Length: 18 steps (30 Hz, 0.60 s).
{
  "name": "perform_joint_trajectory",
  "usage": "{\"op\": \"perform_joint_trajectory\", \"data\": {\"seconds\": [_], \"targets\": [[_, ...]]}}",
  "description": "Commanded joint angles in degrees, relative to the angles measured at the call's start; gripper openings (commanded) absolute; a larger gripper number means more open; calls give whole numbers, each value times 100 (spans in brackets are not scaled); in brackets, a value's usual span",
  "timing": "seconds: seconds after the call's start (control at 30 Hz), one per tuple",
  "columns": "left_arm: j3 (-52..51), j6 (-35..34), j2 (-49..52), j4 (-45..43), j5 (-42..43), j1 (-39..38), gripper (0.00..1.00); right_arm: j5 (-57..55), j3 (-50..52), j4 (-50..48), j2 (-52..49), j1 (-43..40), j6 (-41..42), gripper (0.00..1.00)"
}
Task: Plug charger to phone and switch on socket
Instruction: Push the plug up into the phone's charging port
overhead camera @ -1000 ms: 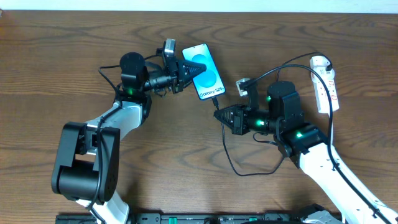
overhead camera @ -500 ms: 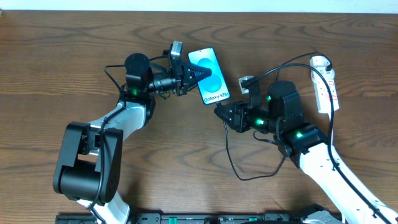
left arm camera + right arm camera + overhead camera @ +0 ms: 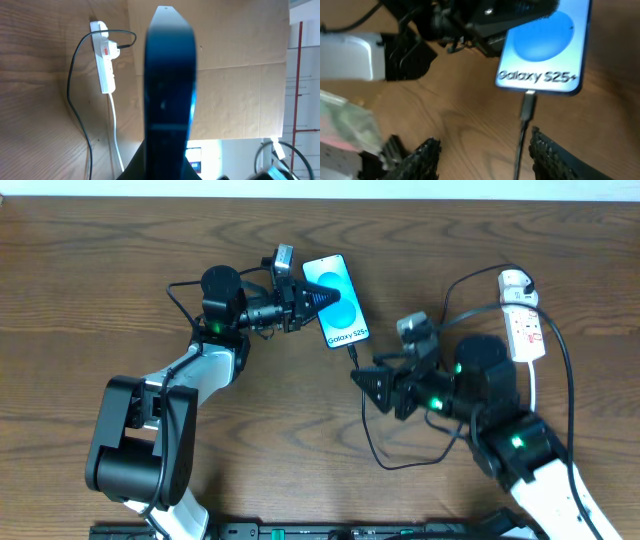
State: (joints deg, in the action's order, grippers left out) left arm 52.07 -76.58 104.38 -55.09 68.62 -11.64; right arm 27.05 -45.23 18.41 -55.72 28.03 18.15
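1. A dark wood-grain desk (image 3: 80, 290) is carrying everything, and a cardboard panel (image 3: 240, 45) is standing behind it in the left wrist view.
2. The right tool (image 3: 485, 152) is hanging with its jaws spread wide and is gripping nothing. The charger (image 3: 526, 107) is running down between the two fingers and appears to be touching neither.
3. Just past those tips, the charger's connector is sitting partly in the port at the white-band end of the phone (image 3: 337, 302). The plugging step is looking not quite done, though the release is probably deliberate.
4. The left tool (image 3: 316, 298) is pinching the phone from its left side, jaws pressed onto it. It is likely bracing the phone so the connector has something firm to push against.
5. Farther out, the cable is looping toward the near edge and climbing back to the socket (image 3: 522, 328). The socket is lying at the far right, well apart from both tools, with the plug seated by its rounded end. Its switch is looking untouched, so that step is remaining.
6. Against a second ago, the right tool was pressed together close under the phone and is now opening and drawing back. Its arm is sitting higher and farther right. The phone and left tool are resting slightly farther right, and the cable is arcing wider beside the socket.
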Motion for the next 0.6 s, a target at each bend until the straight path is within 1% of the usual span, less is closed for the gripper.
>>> {"op": "perform_joint_trajectory", "data": {"seconds": [0.0,0.07,0.13,0.23,0.37,0.5,0.53,0.57], "targets": [[166,179,-70,-74,-63,9,7,-2175,-57,339,9,800,-343,50],[166,179,-70,-74,-76,9,7,-2791,-57,367,-92,1257,-339,50],[166,177,-70,-74,-79,9,7,-3536,-57,319,-269,1692,-177,52],[166,177,-70,-74,-74,9,7,-4444,-57,210,-610,2114,0,53],[166,177,-70,-74,-70,9,7,-4686,-57,59,-992,2258,186,54],[166,177,-70,-74,-68,9,7,-4706,-63,-144,-1038,2260,330,57],[166,177,-70,-74,-68,9,7,-4717,-63,-236,-1040,2256,328,56],[166,177,-70,-74,-70,9,7,-4719,-63,-289,-1040,2245,328,50]]}}
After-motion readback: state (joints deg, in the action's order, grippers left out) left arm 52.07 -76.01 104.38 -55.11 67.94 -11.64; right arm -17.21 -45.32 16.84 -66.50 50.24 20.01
